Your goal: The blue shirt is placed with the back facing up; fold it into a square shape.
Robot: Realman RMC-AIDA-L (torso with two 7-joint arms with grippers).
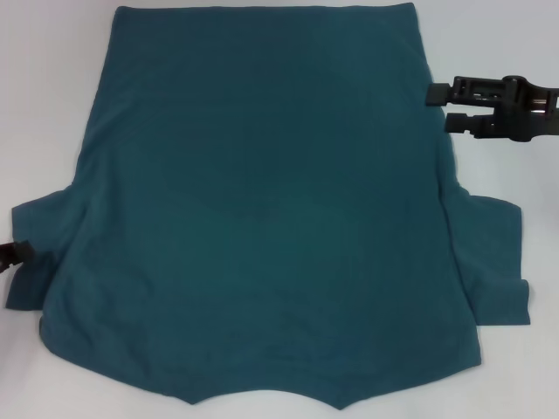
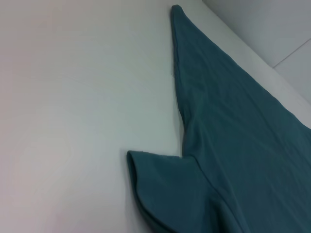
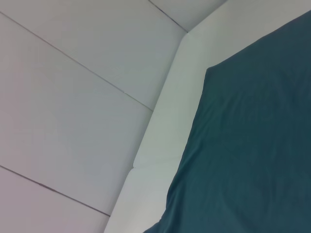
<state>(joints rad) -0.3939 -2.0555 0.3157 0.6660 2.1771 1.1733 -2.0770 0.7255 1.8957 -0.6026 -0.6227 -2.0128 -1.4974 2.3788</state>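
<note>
The blue shirt (image 1: 262, 201) lies spread flat on the white table, plain side up, with its hem at the far side and its neckline at the near edge. Both short sleeves stick out, one sleeve (image 1: 39, 253) on the left and one sleeve (image 1: 493, 262) on the right. My right gripper (image 1: 444, 107) hovers at the shirt's right side edge, toward the hem, open, with nothing between its fingers. Only a black tip of my left gripper (image 1: 15, 252) shows at the left sleeve. The left wrist view shows that sleeve (image 2: 160, 184) and the shirt's side edge. The hem corner of the shirt (image 3: 243, 145) shows in the right wrist view.
The white table (image 1: 52, 87) shows bare strips left and right of the shirt. The right wrist view shows the table's edge (image 3: 160, 141) with a pale panelled wall (image 3: 73, 121) beyond it.
</note>
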